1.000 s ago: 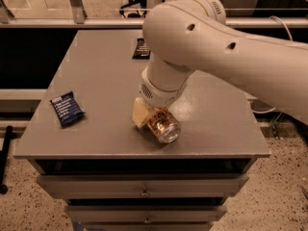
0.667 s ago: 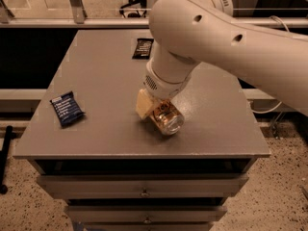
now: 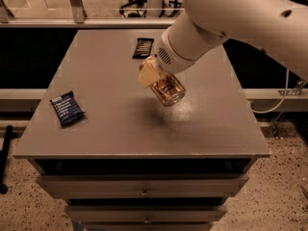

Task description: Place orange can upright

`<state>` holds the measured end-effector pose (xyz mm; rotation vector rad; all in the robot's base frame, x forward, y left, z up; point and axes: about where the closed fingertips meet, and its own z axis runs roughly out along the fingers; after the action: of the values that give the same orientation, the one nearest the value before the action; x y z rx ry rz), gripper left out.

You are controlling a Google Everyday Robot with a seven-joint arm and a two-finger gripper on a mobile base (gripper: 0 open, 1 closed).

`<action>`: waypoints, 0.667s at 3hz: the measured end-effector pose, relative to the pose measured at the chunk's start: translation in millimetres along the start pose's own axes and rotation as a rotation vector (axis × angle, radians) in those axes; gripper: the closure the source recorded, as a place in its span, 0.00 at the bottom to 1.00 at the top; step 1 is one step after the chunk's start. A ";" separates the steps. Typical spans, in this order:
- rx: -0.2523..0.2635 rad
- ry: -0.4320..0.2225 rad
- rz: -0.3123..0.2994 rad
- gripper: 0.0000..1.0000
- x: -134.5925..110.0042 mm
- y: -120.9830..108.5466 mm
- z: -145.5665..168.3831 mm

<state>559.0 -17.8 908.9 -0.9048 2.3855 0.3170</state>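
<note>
The orange can [image 3: 168,90] is a shiny orange-gold drink can held tilted, its silver end pointing down and to the right, lifted above the middle of the grey tabletop [image 3: 120,124]. My gripper [image 3: 159,80] is shut on the can's upper part, with one cream finger [image 3: 147,73] showing on its left side. The big cream arm [image 3: 231,18] comes in from the upper right and hides the far finger.
A blue snack bar [image 3: 66,109] lies near the table's left edge. A dark snack bar [image 3: 143,47] lies at the back, just left of my wrist. Drawers [image 3: 144,189] sit below the front edge. A cable hangs at the right.
The can has been lifted off the tabletop and carried up and slightly back with my gripper; the arm has swung higher and to the right.
</note>
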 end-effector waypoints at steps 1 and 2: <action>-0.032 -0.176 -0.059 1.00 -24.6 -1.9 -17.3; -0.077 -0.349 -0.071 1.00 -34.3 7.8 -25.0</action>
<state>564.3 -3.6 949.3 -0.8853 2.0285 0.4990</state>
